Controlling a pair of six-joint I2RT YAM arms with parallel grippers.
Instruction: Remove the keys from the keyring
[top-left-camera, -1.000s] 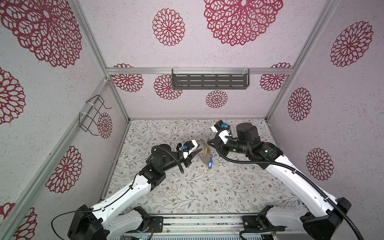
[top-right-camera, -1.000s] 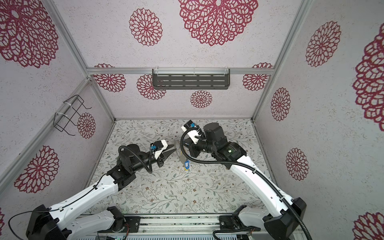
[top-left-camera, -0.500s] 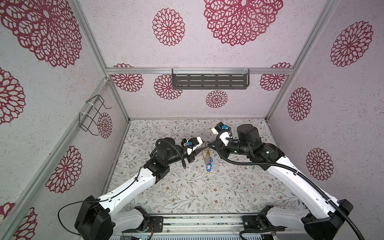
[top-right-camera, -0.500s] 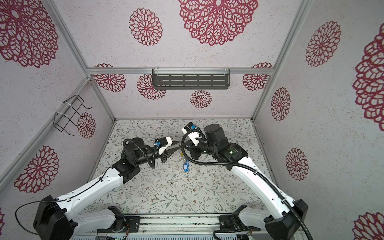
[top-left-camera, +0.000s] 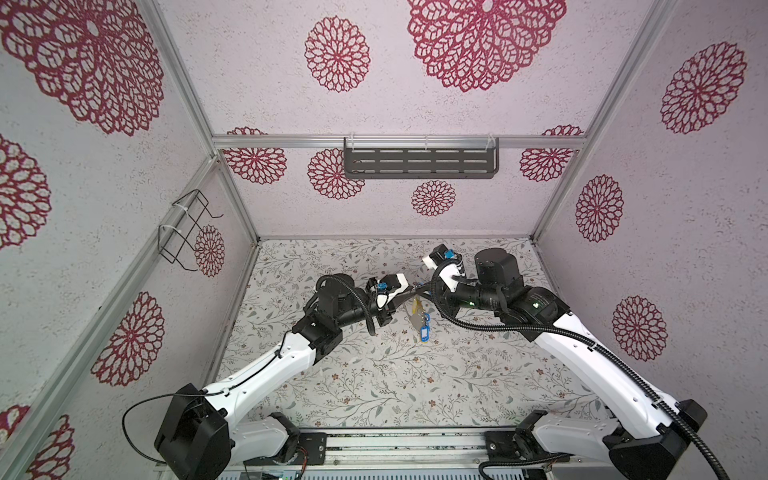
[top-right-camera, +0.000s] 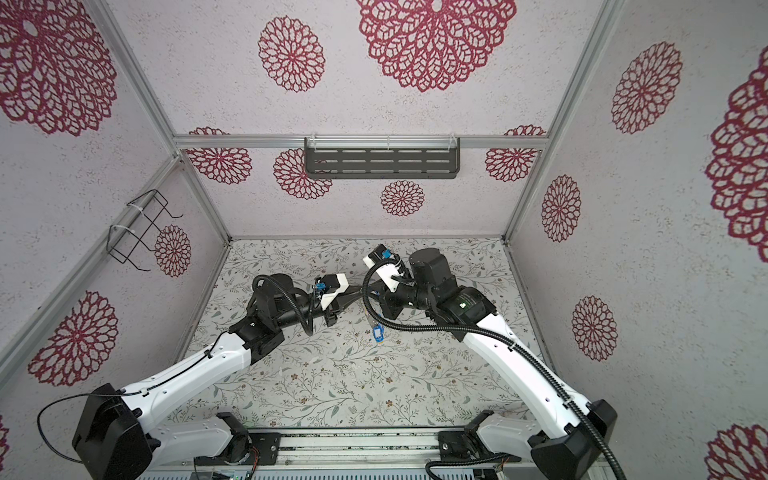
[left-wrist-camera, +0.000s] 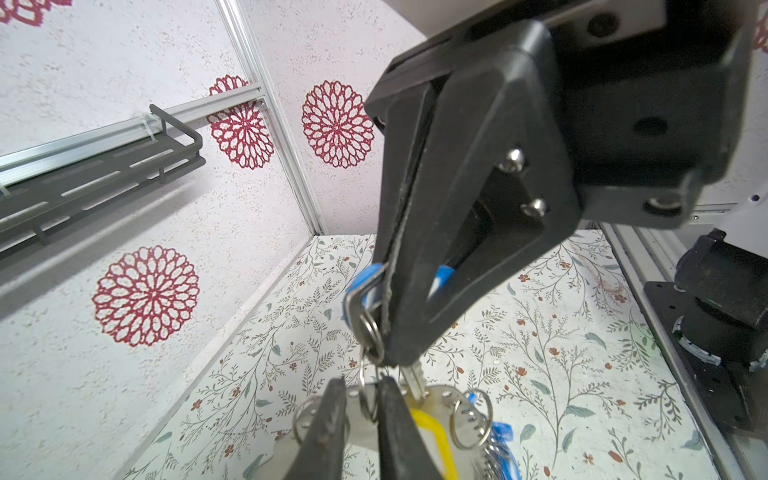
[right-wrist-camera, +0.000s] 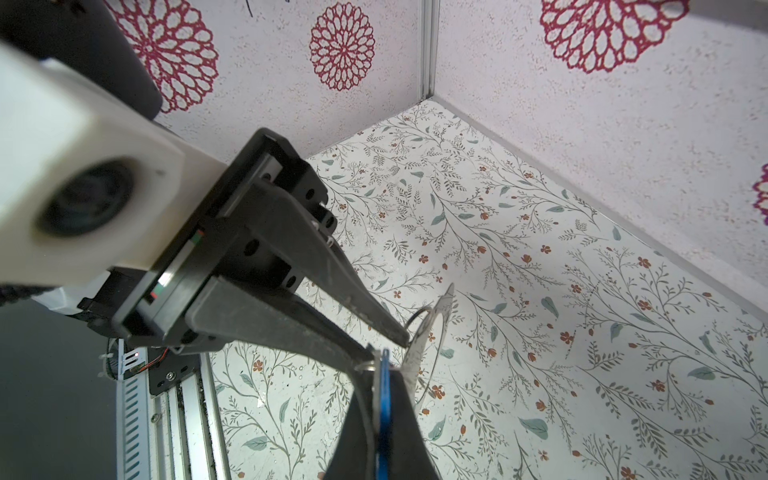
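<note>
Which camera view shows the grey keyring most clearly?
The left wrist view: the keyring is close and faces the camera, its holes visible. The right wrist view shows it edge-on; in both top views it is tiny.

keys (top-left-camera: 423, 333): blue, yellow | floor (top-left-camera: 374, 374): leafy floral | walls (top-left-camera: 257, 104): red rosettes

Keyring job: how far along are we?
Done: nothing visible; no loose tag lies on the table. In hand: right gripper is shut on a blue tag, with the keyring hanging below it; left gripper has jaws narrow around a small silver loop. Left: yellow tag and a second blue tag hang from the keyring, so every key remains.
</note>
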